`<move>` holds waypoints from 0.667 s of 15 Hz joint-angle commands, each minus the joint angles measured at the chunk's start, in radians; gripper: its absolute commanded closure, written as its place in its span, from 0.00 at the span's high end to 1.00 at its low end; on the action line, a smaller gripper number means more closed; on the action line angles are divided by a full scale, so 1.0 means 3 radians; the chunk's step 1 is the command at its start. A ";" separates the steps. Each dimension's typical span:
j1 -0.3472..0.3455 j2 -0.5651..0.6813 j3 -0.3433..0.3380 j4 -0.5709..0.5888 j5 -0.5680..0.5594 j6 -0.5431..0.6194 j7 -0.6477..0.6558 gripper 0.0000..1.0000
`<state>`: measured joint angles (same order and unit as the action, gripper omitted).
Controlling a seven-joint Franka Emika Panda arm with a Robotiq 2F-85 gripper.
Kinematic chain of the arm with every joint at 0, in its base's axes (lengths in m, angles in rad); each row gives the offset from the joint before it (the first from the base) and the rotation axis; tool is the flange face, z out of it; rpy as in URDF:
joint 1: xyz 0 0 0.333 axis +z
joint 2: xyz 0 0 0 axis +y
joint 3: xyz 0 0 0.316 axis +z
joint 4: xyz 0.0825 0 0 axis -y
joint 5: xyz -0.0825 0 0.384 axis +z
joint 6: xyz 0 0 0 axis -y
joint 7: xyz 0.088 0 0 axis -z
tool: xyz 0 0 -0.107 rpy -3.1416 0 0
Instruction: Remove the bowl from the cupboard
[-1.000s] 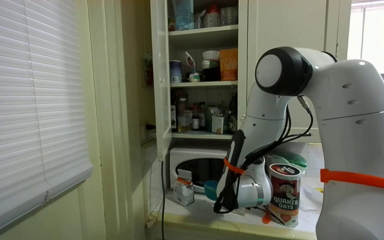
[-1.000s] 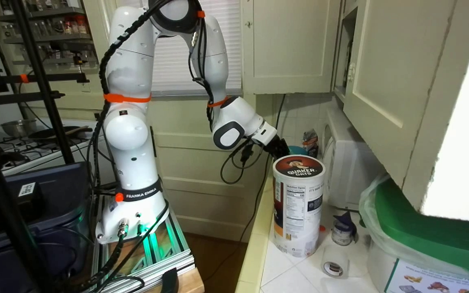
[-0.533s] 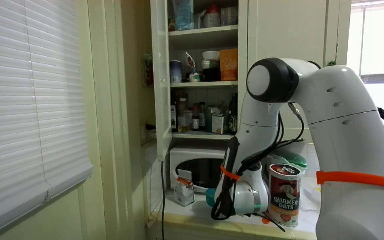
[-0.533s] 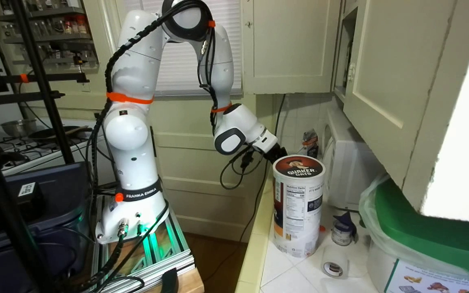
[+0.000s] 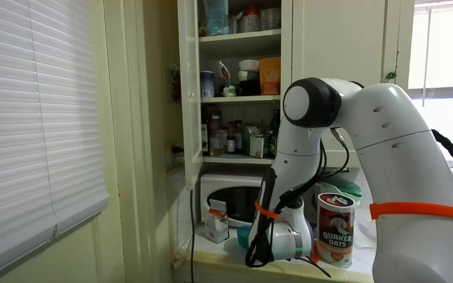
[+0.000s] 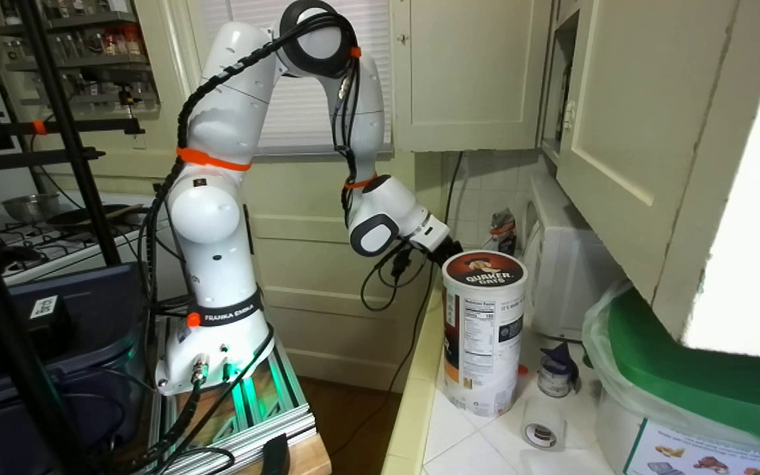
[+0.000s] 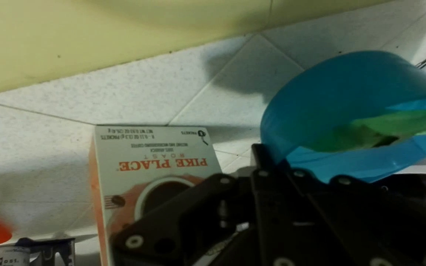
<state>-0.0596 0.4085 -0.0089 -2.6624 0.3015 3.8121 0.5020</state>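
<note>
The teal-blue bowl fills the right of the wrist view, with a green item inside it. My gripper is shut on the bowl's near rim. In an exterior view the bowl shows low over the counter, partly hidden by my arm; I cannot tell whether it touches. In an exterior view my gripper is partly behind the oats canister, which hides the bowl there. The cream-white cupboard stands with its door open above the microwave; bottles and jars fill its shelves.
The oats canister stands close to my wrist at the counter's front edge. A coffee box lies beside the gripper. A white-and-orange bag and the microwave are behind the bowl. A green-lidded bin stands farther along.
My arm has lowered and reached farther out over the counter. The bowl has moved down and slightly left with it, and is now hidden behind the canister in an exterior view.
</note>
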 commanded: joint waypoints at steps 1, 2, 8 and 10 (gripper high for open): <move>-0.0055 0.0157 0.0044 0.0093 -0.0029 0.0183 -0.0062 0.01; -0.0059 0.0182 0.0043 0.0113 -0.0028 0.0201 -0.0073 0.11; -0.0046 0.0131 0.0061 0.0130 0.0036 0.0167 -0.0101 0.68; 0.0049 -0.0222 0.0096 -0.0036 0.0212 -0.0071 -0.0123 0.81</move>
<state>-0.0659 0.4447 -0.0014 -2.6204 0.3044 3.8406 0.4791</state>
